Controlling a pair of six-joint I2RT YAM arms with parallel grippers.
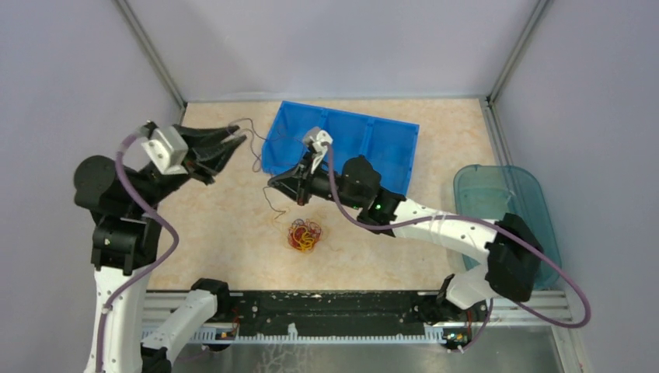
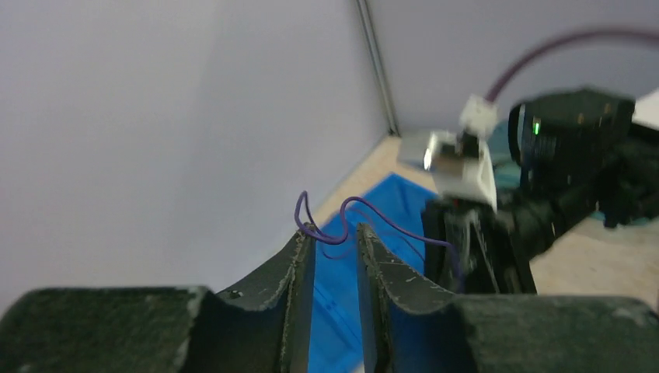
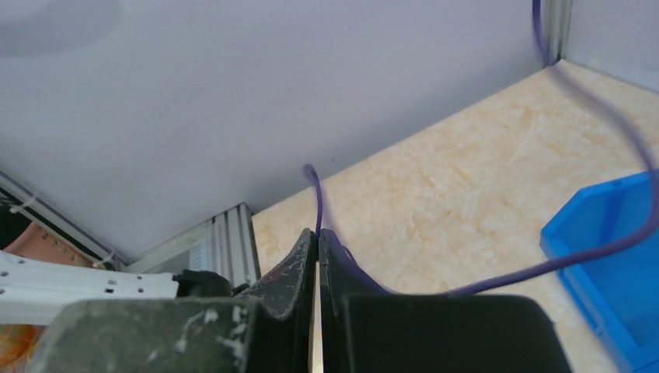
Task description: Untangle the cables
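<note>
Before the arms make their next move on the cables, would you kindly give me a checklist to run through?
1. Right gripper shut on the purple strand: ok.
2. Left gripper clamped on a strand: not ok; its jaws stand apart, and a purple wire is only draped over the tips.
3. Held strand free of the clump of red and orange cables: cannot tell.
4. Red and orange cables separated: not ok; they lie bunched together on the table.
5. Blue bin in place beyond the grippers: ok.
</note>
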